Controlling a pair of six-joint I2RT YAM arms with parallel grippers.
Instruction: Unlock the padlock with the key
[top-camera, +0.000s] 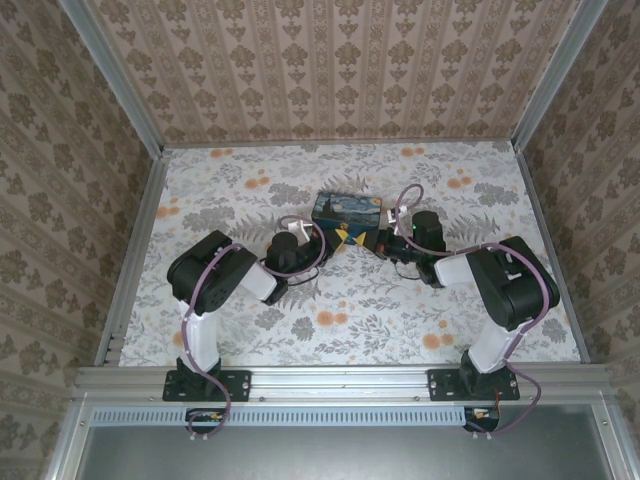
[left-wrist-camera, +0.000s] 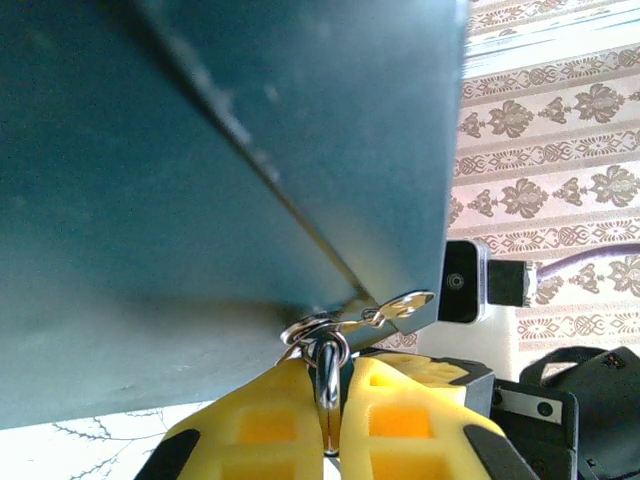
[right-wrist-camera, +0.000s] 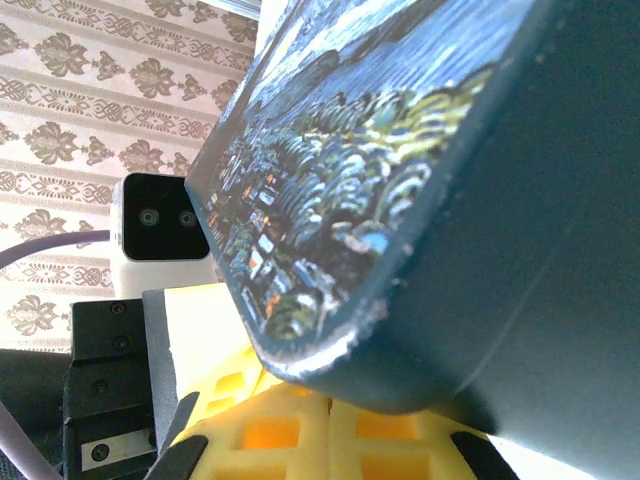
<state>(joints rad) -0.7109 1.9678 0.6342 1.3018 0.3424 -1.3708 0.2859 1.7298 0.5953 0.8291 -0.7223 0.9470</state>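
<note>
A dark box (top-camera: 347, 212) painted with blue and yellow swirls stands mid-table, and both grippers meet at its near side. In the left wrist view my left gripper (left-wrist-camera: 335, 368) is shut on a thin silvery key (left-wrist-camera: 331, 385), seen edge-on between the yellow pads. A key ring (left-wrist-camera: 312, 330) passes through its top, and a second small key (left-wrist-camera: 405, 303) hangs from the ring against the box's lower edge (left-wrist-camera: 300, 215). My right gripper (right-wrist-camera: 328, 396) is shut under the box's painted corner (right-wrist-camera: 300, 330), which covers its fingertips. The padlock is hidden. From above, the left gripper (top-camera: 316, 243) and right gripper (top-camera: 386, 243) flank the box's front.
The table (top-camera: 340, 320) has a floral cover and is walled by patterned panels on three sides. Cables loop over both wrists. The right arm's white camera block (left-wrist-camera: 465, 282) sits close beside the left fingers. Free room lies in front of and behind the box.
</note>
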